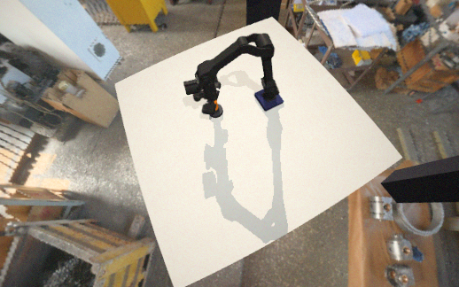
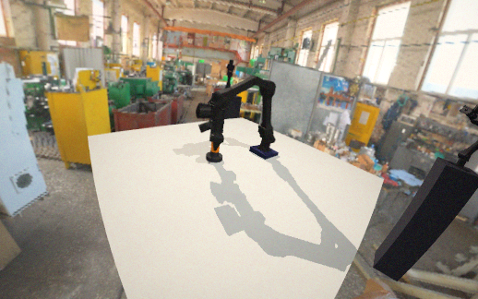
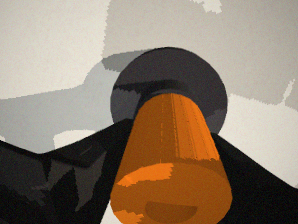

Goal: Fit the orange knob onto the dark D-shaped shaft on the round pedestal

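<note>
The orange knob [image 1: 216, 106] [image 2: 211, 149] [image 3: 170, 140] stands upright between my fingers, over the middle of the round dark pedestal [image 1: 217, 114] [image 2: 214, 158] [image 3: 200, 72]. My gripper [image 1: 215, 104] [image 2: 215, 146] [image 3: 170, 133] points down and is shut on the knob, with one finger on each side of it. In the wrist view the knob's lower end is at the pedestal's centre, with a dark band around its far edge. The D-shaped shaft is hidden by the knob. I cannot tell whether a small gap is left between knob and pedestal.
The arm's dark blue base [image 1: 271, 103] [image 2: 264, 152] stands on the white table [image 1: 332, 146] [image 2: 161, 221], to the right of the pedestal in the top and exterior views. The arm's shadow falls across the table. A dark post [image 1: 425, 179] [image 2: 424, 221] shows at the right.
</note>
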You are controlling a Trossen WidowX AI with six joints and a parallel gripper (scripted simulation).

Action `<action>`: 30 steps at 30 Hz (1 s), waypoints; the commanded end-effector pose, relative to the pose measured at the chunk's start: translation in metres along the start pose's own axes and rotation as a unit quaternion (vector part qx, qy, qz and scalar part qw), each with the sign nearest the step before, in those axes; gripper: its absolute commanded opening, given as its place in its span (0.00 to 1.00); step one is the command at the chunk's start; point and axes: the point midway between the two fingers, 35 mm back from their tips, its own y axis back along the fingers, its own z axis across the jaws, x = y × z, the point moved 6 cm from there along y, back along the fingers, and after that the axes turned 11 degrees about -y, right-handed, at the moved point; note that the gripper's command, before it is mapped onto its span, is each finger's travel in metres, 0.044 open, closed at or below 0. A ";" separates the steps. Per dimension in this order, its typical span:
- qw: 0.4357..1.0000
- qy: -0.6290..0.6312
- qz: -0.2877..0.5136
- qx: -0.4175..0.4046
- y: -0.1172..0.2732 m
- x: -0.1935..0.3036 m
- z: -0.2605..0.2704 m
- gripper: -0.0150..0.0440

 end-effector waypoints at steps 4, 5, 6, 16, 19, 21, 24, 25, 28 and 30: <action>1.000 0.001 0.003 0.004 -0.001 0.002 -0.001 0.25; 1.000 -0.002 0.003 0.004 -0.001 0.002 -0.001 0.25; 1.000 -0.006 0.003 0.004 -0.001 0.002 -0.001 0.25; 1.000 -0.024 0.000 0.000 0.000 0.000 0.000 0.25; 1.000 -0.024 0.000 0.000 0.000 0.000 0.000 0.25; 1.000 -0.024 0.000 0.000 0.000 0.000 0.000 0.25; 1.000 -0.024 0.000 0.000 0.000 0.000 0.000 0.39; 1.000 -0.024 0.000 0.000 0.000 0.000 0.000 0.43; 1.000 -0.024 0.000 0.000 0.000 0.000 0.000 0.57; 1.000 -0.024 0.000 0.000 0.000 0.000 0.000 0.65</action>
